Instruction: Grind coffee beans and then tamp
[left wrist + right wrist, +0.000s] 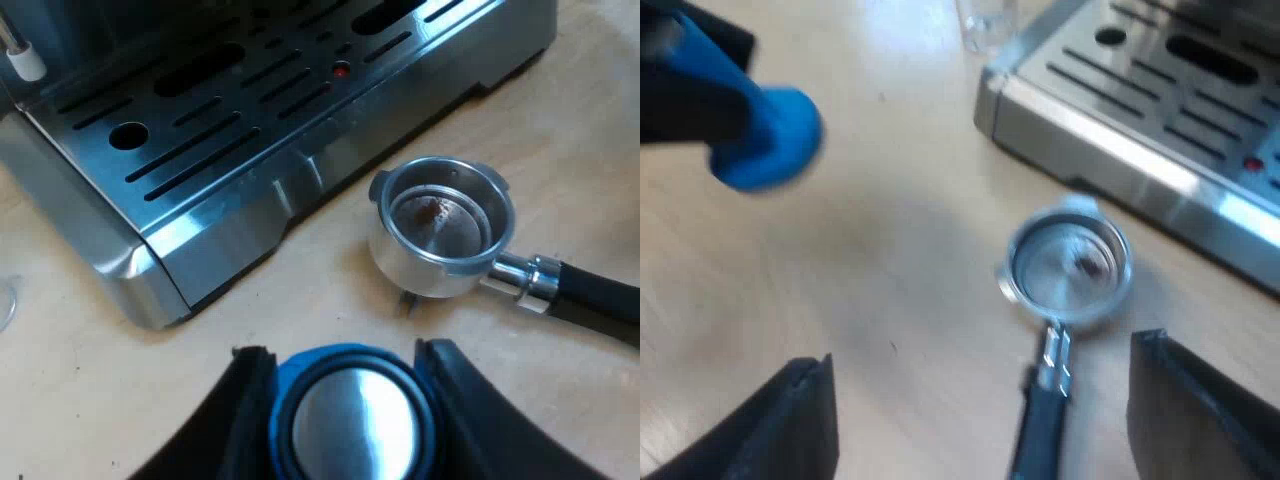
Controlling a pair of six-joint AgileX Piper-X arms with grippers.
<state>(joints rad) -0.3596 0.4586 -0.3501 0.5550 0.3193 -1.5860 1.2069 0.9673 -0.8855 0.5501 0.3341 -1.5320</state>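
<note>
The metal holder (442, 228) lies loose on the wooden table just off the espresso machine's drip tray (250, 110). Its basket faces up with a little brown coffee at the bottom, and its dark handle (600, 295) points away from the machine. My left gripper (345, 352) is shut on the blue tamper (352, 420), whose round metal face shows between the fingers, a short way from the holder. My right gripper (982, 355) hangs open above the table, its fingers wide apart on either side of the holder's handle (1040, 430). The blue tamper (765, 135) hovers off to the side of the holder (1068, 262).
The machine's steel drip tray (1160, 110) has a slotted grate and a small red dot on it. A white-tipped steam wand (22, 58) hangs over the tray. A clear measuring glass (987, 22) stands by the tray's corner. Bare wooden table (870, 260) surrounds the holder.
</note>
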